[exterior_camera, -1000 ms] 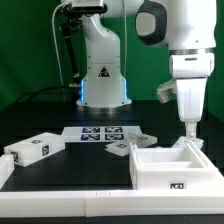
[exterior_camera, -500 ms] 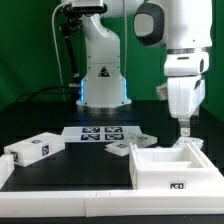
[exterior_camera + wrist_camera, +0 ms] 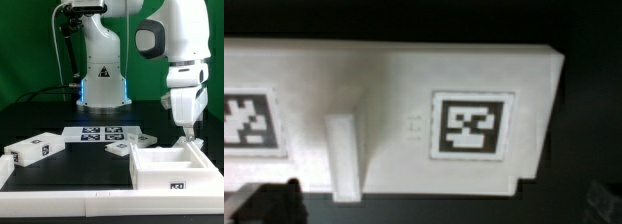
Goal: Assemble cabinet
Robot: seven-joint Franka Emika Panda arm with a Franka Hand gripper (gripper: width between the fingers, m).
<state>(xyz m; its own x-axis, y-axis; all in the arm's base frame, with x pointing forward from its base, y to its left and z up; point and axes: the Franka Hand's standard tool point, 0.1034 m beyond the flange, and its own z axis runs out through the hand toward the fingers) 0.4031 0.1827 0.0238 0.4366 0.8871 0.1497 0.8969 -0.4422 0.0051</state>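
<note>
The cabinet's open white box (image 3: 168,168) lies at the front of the exterior view's right, with a tag on its front wall. My gripper (image 3: 186,137) hangs just above the white tagged part behind the box, open and empty. In the wrist view my gripper (image 3: 429,208) has dark fingers (image 3: 260,200) spread wide at either side, with nothing between them. A white cabinet part (image 3: 402,90) with a square tag (image 3: 470,125) and a raised ridge (image 3: 340,155) fills that view. A long white block (image 3: 30,150) lies at the exterior view's left. Two small tagged panels (image 3: 122,148) lie near the middle.
The marker board (image 3: 98,133) lies flat behind the parts. The robot's base (image 3: 102,75) stands at the back centre on the black table. The table's front edge (image 3: 70,195) runs near the box.
The arm's wrist has come down a little over the tagged part behind the box and its upper links have shifted. The cabinet parts have not moved.
</note>
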